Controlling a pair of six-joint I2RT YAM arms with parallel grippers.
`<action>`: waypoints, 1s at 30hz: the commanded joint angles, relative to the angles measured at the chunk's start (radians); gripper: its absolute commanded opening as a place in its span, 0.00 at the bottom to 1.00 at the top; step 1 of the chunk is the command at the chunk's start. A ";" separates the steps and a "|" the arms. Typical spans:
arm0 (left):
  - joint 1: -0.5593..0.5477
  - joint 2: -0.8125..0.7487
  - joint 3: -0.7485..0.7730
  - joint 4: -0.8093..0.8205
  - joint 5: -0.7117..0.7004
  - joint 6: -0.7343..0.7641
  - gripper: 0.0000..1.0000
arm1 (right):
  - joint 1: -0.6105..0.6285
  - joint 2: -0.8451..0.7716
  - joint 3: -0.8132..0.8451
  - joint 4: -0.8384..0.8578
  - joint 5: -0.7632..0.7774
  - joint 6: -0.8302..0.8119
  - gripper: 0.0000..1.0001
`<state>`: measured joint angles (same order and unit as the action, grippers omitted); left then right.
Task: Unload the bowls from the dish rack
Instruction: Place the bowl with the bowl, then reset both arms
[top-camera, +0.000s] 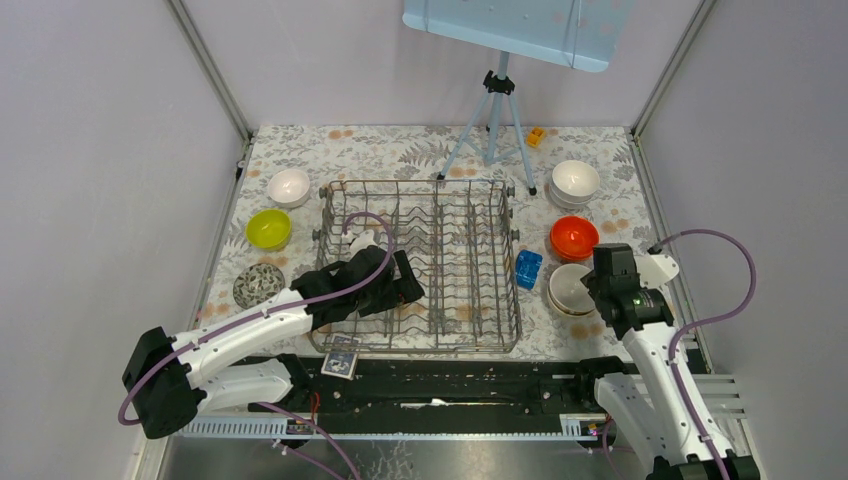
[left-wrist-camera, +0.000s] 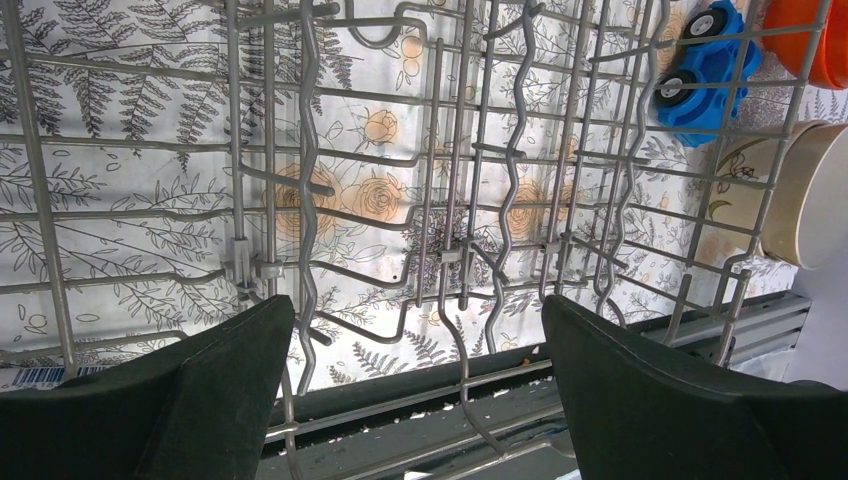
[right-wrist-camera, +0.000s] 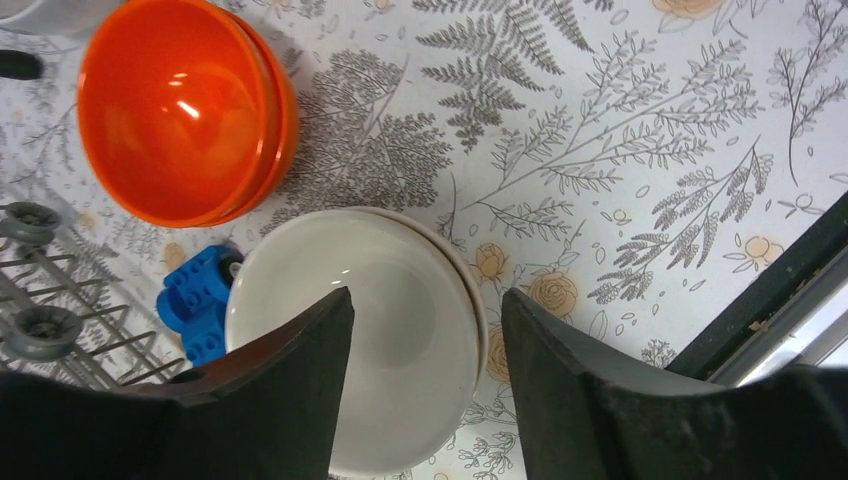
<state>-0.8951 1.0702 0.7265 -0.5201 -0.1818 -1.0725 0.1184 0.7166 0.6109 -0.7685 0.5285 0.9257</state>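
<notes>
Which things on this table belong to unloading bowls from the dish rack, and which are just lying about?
For the job:
grey wire dish rack
single white glossy bowl
lime-yellow round bowl
stacked white glossy bowls
orange-red glossy bowls
stacked beige bowls

Lying about:
blue plastic toy car
grey tripod
small orange toy
</notes>
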 joint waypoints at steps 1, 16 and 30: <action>0.000 -0.001 0.020 0.044 0.000 0.026 0.99 | -0.006 -0.007 0.063 0.007 -0.016 -0.062 0.65; 0.000 -0.024 0.027 0.033 -0.018 0.053 0.99 | -0.007 -0.029 0.096 0.050 -0.081 -0.180 0.71; 0.000 -0.031 0.055 0.032 -0.042 0.119 0.99 | -0.007 -0.014 0.067 0.185 -0.389 -0.292 0.71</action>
<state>-0.8951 1.0683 0.7277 -0.5209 -0.1864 -1.0073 0.1165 0.7162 0.6662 -0.6514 0.2424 0.6907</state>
